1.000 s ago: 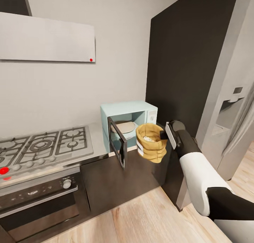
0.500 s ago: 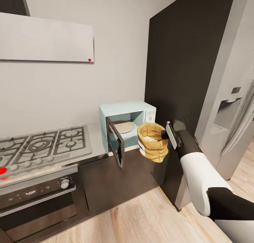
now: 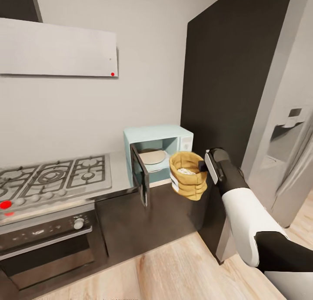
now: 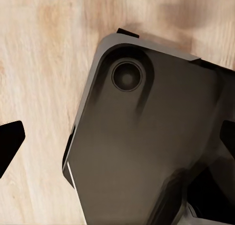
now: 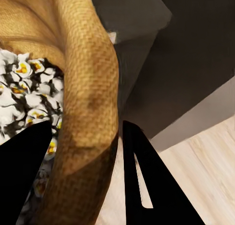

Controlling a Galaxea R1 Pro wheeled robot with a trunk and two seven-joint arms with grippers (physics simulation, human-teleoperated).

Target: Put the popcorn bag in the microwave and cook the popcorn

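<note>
In the head view there is one microwave (image 3: 158, 154) in the middle of the frame, standing on the grey table (image 3: 118, 178) with its door (image 3: 140, 174) swung open toward the camera. Inside it I can see one pale round plate (image 3: 152, 156). One popcorn bag (image 3: 188, 180) hangs in the air just right of the open door and in front of the microwave's white panel, not touching the table. The right tool (image 3: 201, 166) pinches the bag's rolled rim at its right side, and the white and black arm goes down to the lower right corner. Whitish popcorn (image 3: 186, 171) fills the mouth of the bag. At the left is one gas hob (image 3: 52, 178) with one black oven (image 3: 48, 243) under it, and one grey hood (image 3: 58, 49) is at the upper left. One tall dark panel (image 3: 226, 82) and one grey fridge (image 3: 287, 134) stand at the right.

Compared with half a second ago, the whole picture has shifted a little, so the camera moved; the bag and the arm keep the same place against the microwave.

In the left wrist view one dark robot part (image 4: 147, 142) lies over the wooden floor (image 4: 39, 78). The left tool (image 4: 120, 139) shows two black tips at the frame's left and right edges, wide apart, with nothing between them.

In the right wrist view the two black fingers (image 5: 142, 176) are pressed on the woven rim of the bag, one inside and one outside. Many popcorn pieces, white with yellow centres, lie at the left; too many to count, perhaps some dozens.
</note>
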